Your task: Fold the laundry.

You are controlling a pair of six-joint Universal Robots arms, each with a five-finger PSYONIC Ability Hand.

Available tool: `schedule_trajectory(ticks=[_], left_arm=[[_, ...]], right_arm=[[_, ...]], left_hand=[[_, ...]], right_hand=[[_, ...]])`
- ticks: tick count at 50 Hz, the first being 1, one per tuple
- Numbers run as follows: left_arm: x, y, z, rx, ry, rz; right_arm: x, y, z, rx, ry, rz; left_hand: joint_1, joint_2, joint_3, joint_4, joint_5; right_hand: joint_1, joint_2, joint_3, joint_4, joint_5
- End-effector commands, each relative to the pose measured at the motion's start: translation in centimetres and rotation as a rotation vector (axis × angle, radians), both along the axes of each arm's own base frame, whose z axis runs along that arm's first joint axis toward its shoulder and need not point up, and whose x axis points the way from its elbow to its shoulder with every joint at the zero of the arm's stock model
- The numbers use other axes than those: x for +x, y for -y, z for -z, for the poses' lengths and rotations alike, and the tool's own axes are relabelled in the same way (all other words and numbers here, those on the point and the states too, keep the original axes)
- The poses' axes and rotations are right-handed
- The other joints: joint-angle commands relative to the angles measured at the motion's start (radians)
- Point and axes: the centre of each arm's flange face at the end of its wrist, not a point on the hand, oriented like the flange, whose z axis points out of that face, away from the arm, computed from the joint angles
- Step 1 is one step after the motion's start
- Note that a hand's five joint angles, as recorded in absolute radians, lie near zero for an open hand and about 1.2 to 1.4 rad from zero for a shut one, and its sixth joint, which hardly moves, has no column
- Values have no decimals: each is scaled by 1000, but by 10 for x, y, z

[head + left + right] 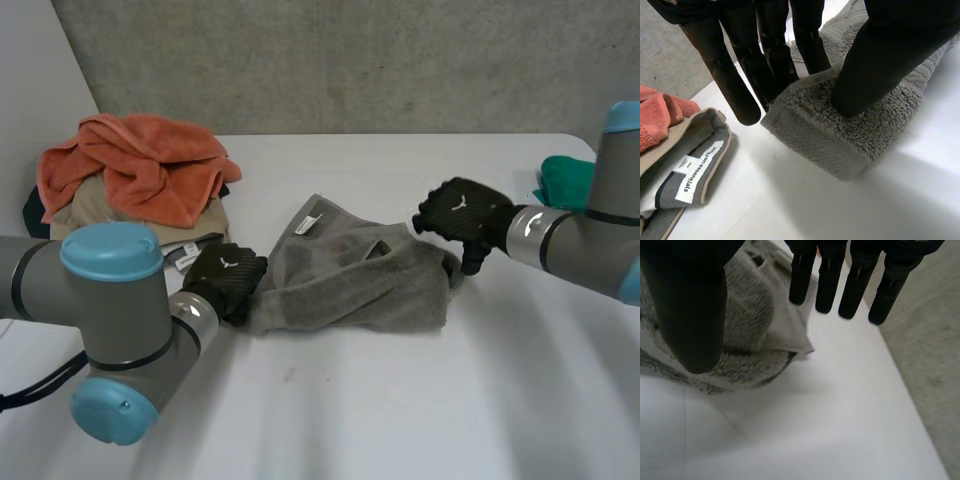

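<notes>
Grey towel, one, lies mid-frame: it looks soft, limp and light, terry that would sag, so its corners are the hold. Left hand pinches the left corner; right hand is open, thumb hovering just off the right end. One orange cloth sits upper left.

Towel ctr table, pile behind-left
</notes>
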Motion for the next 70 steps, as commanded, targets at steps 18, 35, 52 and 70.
schedule_trajectory(ticks=[18, 35, 52, 70], left_arm=[[10, 0, -174, -459, -265, -24], [16, -32, -128, -309, -226, 21], [19, -39, -127, -309, -220, 24], [41, -6, -147, -382, -224, -76]], right_arm=[[-41, -22, -106, -150, 117, 146], [-11, 31, -17, -42, 120, 55], [60, 13, 30, 17, 129, -134], [-31, -44, -131, -205, 212, 104]], left_hand=[[281, 203, 212, 201, 248], [281, 203, 212, 201, 248], [281, 203, 212, 201, 248], [281, 203, 212, 201, 248]], right_hand=[[865, 883, 874, 870, 866], [-162, -144, -153, -157, -160], [865, 883, 874, 870, 866], [865, 883, 874, 870, 866]])
